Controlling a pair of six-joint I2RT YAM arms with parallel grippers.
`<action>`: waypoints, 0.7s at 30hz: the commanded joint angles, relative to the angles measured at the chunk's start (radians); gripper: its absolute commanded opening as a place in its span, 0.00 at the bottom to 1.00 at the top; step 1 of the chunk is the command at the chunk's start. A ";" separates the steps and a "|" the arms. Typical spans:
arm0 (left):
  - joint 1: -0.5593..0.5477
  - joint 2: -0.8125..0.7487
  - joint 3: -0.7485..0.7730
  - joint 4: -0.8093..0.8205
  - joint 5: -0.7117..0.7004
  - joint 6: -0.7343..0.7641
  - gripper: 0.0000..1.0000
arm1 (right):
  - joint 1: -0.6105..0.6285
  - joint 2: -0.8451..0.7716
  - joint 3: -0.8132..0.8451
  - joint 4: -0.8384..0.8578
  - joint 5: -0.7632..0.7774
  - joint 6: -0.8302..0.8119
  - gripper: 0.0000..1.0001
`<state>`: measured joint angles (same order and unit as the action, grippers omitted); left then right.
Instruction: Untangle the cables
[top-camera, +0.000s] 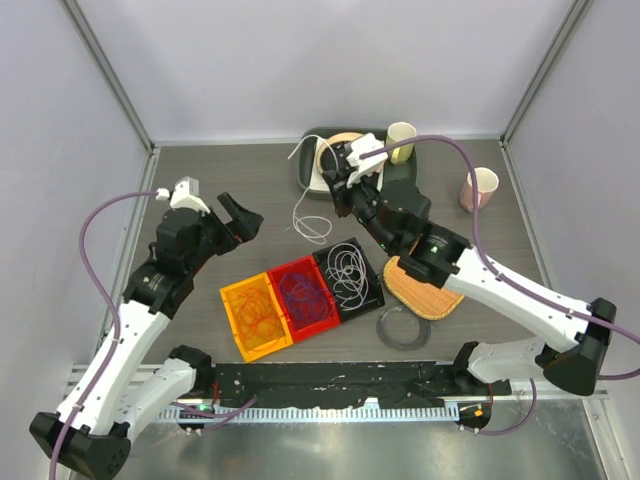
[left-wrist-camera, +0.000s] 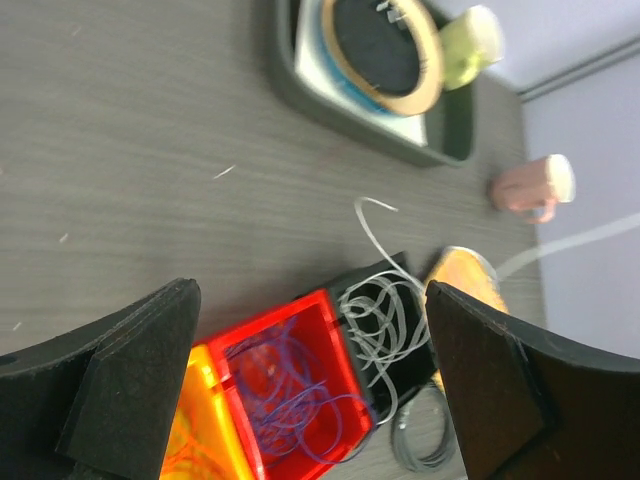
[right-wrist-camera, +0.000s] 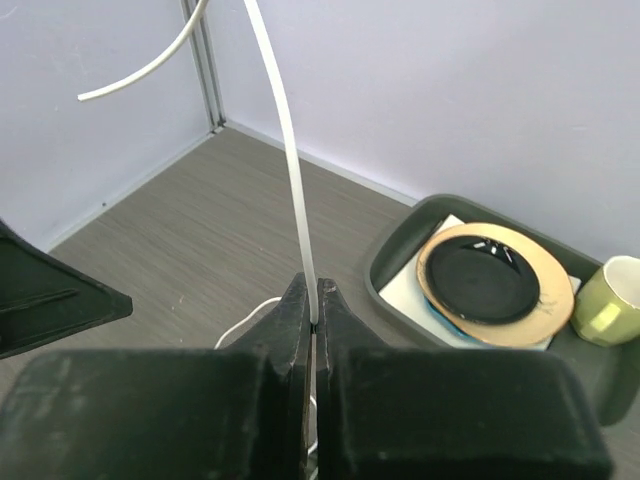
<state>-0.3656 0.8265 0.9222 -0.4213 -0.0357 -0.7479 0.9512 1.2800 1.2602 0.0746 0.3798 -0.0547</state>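
Three adjoining trays (top-camera: 230, 315): orange cable (top-camera: 260, 318), purple cable (top-camera: 303, 293), white cable (top-camera: 350, 272) inside.

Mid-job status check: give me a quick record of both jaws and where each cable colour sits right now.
left gripper: jaws open, holding nothing, left of the bins
right gripper: jaws shut on a white cable, raised beside the tray
black bin: white coil
red bin: purple cable
orange bin: orange-red cable
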 joint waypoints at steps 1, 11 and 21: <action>-0.001 -0.004 -0.077 -0.069 -0.136 -0.068 1.00 | -0.002 -0.079 0.001 -0.166 0.042 0.004 0.01; -0.003 0.054 -0.178 -0.048 -0.110 -0.103 1.00 | -0.002 -0.191 -0.180 -0.213 0.159 0.041 0.01; 0.002 0.076 -0.195 -0.047 -0.112 -0.096 1.00 | -0.002 -0.252 -0.225 -0.272 0.372 0.047 0.01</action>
<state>-0.3656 0.9054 0.7334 -0.5049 -0.1341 -0.8368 0.9512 1.0920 1.0367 -0.2062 0.6228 -0.0196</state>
